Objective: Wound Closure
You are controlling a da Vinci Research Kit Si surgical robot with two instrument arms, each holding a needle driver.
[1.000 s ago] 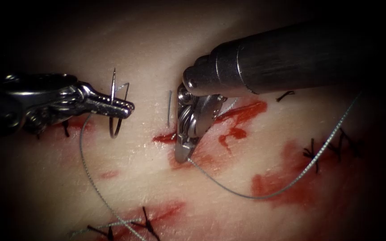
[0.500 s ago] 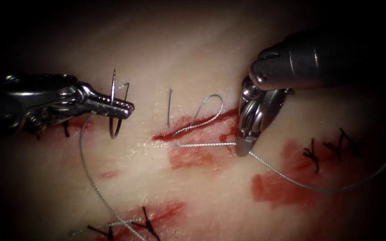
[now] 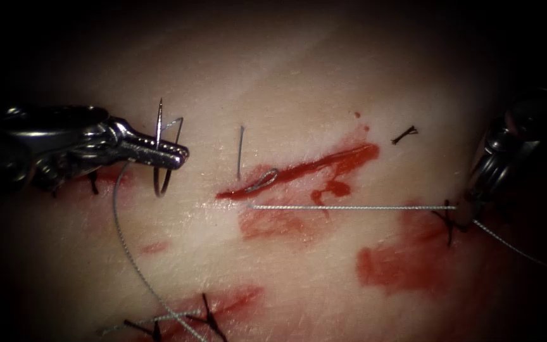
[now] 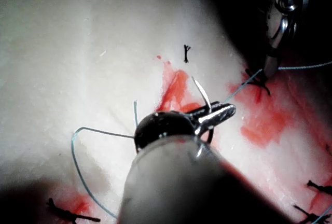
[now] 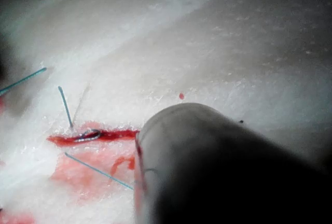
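My left tool is shut on the curved needle near the middle of its curve. It holds the needle above the tissue, left of the cut, and the needle is not in the tissue. My right tool, at the far right, is shut on the thread, which runs taut from beside the cut to its jaws. A small loop lies in the cut, with a short thread end standing beside it. In the left wrist view my left tool grips the needle, and the right tool is beyond it.
Slack thread trails from the needle down to earlier dark stitches at the front. More dark stitches sit under the right tool, and a cut thread scrap lies behind the cut. Red fluid stains the tissue around the cut.
My right tool has moved far to the right, pulling thread through; the loop at the cut has shrunk and the strand is now straight. My left tool and the needle stayed still.
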